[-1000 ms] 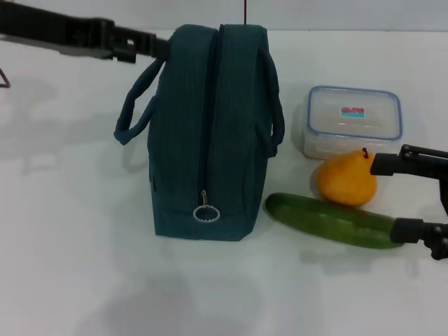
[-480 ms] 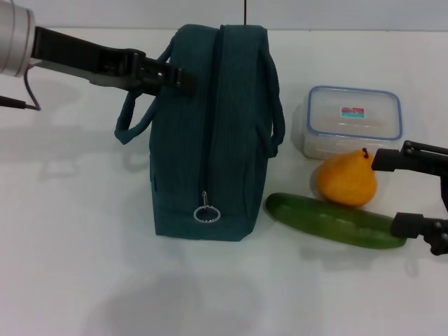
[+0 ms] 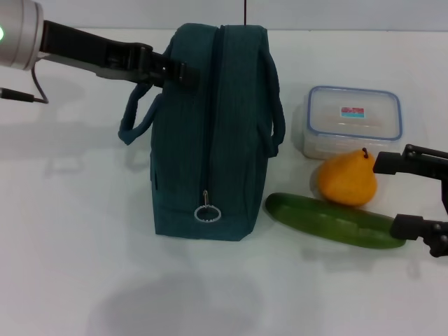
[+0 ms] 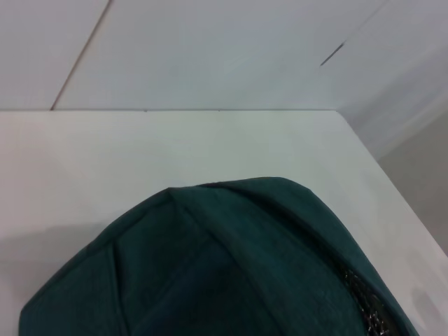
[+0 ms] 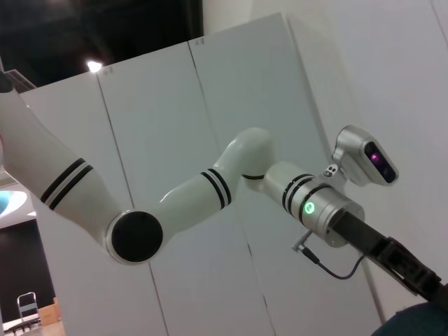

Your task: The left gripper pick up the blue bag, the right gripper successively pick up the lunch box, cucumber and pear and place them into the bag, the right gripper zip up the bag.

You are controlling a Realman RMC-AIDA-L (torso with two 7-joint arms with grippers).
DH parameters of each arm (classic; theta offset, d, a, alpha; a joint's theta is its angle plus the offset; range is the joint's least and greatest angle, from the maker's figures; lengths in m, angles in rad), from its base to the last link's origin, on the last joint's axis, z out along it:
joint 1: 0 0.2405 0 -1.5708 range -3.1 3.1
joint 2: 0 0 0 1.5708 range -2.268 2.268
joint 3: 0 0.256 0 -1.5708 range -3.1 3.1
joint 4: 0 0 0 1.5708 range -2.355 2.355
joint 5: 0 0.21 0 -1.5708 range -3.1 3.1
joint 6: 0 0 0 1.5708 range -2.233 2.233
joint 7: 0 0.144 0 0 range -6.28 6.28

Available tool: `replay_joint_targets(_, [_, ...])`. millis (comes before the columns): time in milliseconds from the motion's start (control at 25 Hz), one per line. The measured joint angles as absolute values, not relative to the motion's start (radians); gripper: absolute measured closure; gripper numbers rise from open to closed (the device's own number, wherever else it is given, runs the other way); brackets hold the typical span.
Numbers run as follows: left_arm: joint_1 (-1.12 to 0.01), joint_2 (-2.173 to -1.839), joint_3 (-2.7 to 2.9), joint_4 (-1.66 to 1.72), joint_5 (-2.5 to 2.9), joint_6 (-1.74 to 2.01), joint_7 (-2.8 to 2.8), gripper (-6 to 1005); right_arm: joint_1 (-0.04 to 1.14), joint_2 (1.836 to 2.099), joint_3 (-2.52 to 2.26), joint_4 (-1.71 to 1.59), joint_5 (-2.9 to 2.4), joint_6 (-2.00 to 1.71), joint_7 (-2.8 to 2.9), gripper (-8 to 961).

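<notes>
Now the blue bag (image 3: 210, 133), upright on the counter (image 3: 70, 231), is reached at its top.

Left pincer (image 3: 183, 74) grip cannot be told; the handle (image 3: 136, 115) should be caught squarely. Right pincer (image 3: 413, 196) is spread by the cucumber (image 3: 332, 221).

Left gripper (image 3: 180, 73): arm extended nearly horizontal from the left edge of the head view, silver wrist with a green light at the far left; jaw state cannot be determined. Right gripper (image 3: 409, 194): positioned low at the right edge, jaws spread wide, one finger above the other.
</notes>
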State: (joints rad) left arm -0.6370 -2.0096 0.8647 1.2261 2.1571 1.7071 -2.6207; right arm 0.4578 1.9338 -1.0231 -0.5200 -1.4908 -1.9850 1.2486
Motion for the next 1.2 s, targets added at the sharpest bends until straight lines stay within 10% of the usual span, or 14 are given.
replay_joint_targets(800, [-0.629, -2.029, 0.856, 1.196, 2.147, 1.698, -2.582, 899, 0.378, 2.011, -0.336, -0.231, -1.485, -1.797, 1.25, 111])
replay_joint_targets(1200, [-0.634, -2.037, 0.856, 1.185, 2.147, 1.656, -2.558, 932, 0.37, 2.017, -0.155, 0.021, -1.438, -1.418, 1.25, 111])
